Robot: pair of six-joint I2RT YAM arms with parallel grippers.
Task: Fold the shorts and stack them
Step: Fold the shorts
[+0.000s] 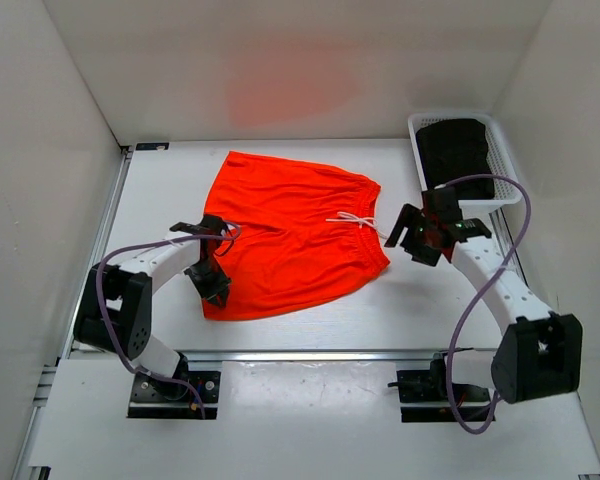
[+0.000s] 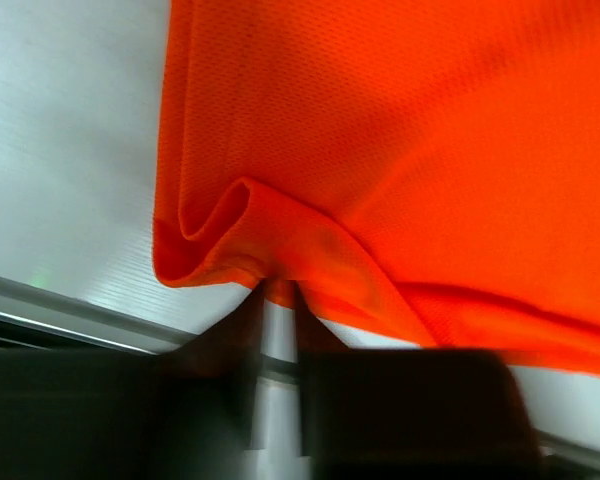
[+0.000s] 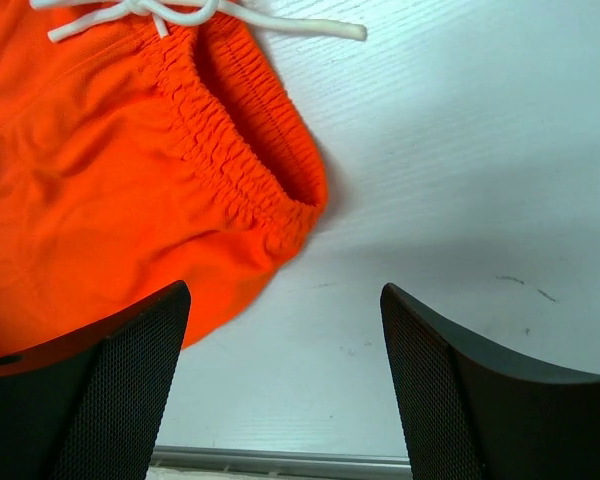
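First fold, seemingly: left claw [image 2: 278,295] pinches the thin neon-orange shorts [image 1: 290,230] at seven o'clock; right claw [image 3: 283,292], spread open, likely needs the four-o'clock waistband corner.

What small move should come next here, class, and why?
Probably shift the open right end effector leftward onto the waistband corner and close. The left end effector pinches an edge of the shorts, while the right one hovers over the table beside the fabric.

Bunched hem of orange shorts [image 2: 410,130] pinched in left tool [image 2: 278,298]; white table [image 2: 60,150] beneath.
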